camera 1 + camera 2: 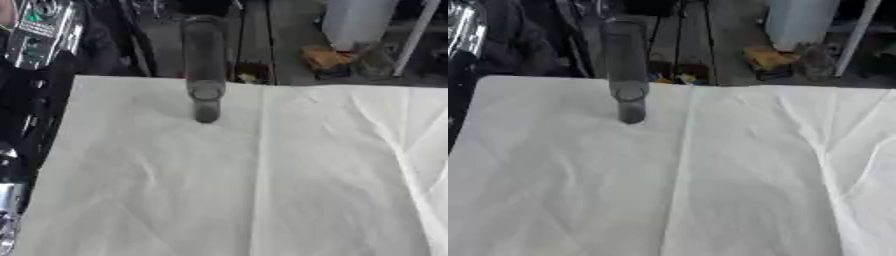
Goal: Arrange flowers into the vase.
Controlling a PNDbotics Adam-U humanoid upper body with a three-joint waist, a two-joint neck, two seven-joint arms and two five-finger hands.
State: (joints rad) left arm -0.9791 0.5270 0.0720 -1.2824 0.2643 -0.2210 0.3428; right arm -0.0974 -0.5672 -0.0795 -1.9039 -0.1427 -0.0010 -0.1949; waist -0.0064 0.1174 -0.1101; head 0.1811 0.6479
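One tall grey vase (204, 70) stands upright at the far edge of the white cloth (262, 175), left of its centre crease, and I see no flowers and no right hand, so I cannot tell its fingers or which hand is nearer.

A silver and black part of the left arm (9, 200) shows at the lower left edge.

A creased white cloth (262, 175) covers the tabletop and fills most of the frame. Beyond its far edge lies a dark floor (280, 35), with a pale cylindrical container (354, 22) at upper right and something orange-brown (324, 57) beneath it.
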